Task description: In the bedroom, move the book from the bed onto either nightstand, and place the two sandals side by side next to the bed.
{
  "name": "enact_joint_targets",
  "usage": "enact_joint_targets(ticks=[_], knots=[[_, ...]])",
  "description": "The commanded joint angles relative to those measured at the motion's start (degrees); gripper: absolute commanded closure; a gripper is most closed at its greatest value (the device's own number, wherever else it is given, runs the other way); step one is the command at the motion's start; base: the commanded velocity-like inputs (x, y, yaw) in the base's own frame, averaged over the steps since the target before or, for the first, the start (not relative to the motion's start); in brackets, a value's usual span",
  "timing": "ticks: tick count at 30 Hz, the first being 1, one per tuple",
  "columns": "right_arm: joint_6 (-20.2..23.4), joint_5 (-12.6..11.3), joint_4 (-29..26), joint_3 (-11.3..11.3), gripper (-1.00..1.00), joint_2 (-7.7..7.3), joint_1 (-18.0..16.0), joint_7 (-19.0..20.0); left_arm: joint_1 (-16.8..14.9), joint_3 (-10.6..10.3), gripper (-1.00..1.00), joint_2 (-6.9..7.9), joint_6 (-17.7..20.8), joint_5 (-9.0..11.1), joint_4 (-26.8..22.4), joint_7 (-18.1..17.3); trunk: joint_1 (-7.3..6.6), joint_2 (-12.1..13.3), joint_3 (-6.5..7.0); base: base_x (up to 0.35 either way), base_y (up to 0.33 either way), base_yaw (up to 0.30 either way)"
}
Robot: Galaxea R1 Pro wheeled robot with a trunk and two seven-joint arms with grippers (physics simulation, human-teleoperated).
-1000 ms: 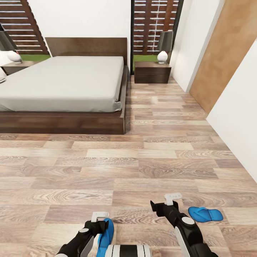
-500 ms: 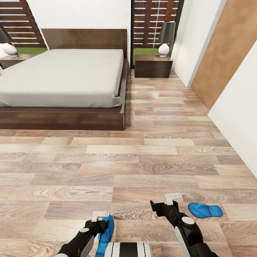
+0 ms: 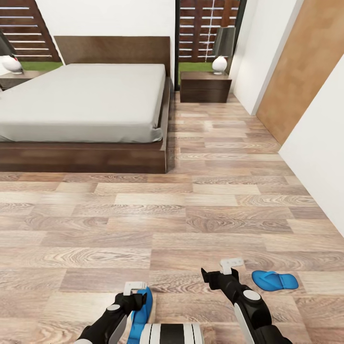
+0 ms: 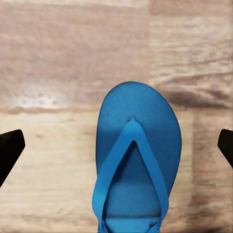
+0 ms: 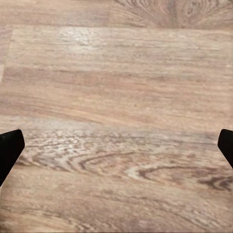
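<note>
Since the earlier frames the head view has tilted slightly, shifting the bed [image 3: 91, 102] in the picture; both sandals lie where they were. One blue sandal [image 4: 138, 160] rests flat on the plank floor [image 3: 191, 215] directly under the left gripper [image 4: 116, 145], whose jaws stand wide apart, empty. The second sandal [image 3: 274, 281] lies just beside the right gripper [image 3: 228, 270], likewise spread and holding nothing. Judged light, thin and flexible; the thong strap or a sole edge offers the best hold. The nightstand [image 3: 205, 87] carries a lamp [image 3: 220, 52]. No book visible on the bed.
</note>
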Motion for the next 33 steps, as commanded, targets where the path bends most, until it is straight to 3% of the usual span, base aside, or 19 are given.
enact_joint_targets(ticks=[1, 10, 33], knots=[[0.3, 0.0, -0.1, 0.0, -1.0, 0.02, 0.0, 0.2, 0.0, -0.1, -1.0, -0.01, 0.1, -0.1, -0.1, 0.2, 0.01, 0.0, -0.27, 0.0, 0.0, 0.0], [0.3, 0.0, -0.1, 0.1, -1.0, 0.07, 0.0, 0.2, 0.0, -0.1, -1.0, -0.09, 0.0, -0.1, -0.4, 0.1, 0.24, -0.2, -2.26, 0.0, 0.0, 0.0], [0.3, 0.0, -0.1, -0.1, -1.0, 0.02, 0.0, 0.2, 0.0, -0.2, -1.0, -0.04, -0.1, -0.2, -0.4, -1.0, 0.24, -0.2, -2.26, 0.0, 0.0, 0.0]])
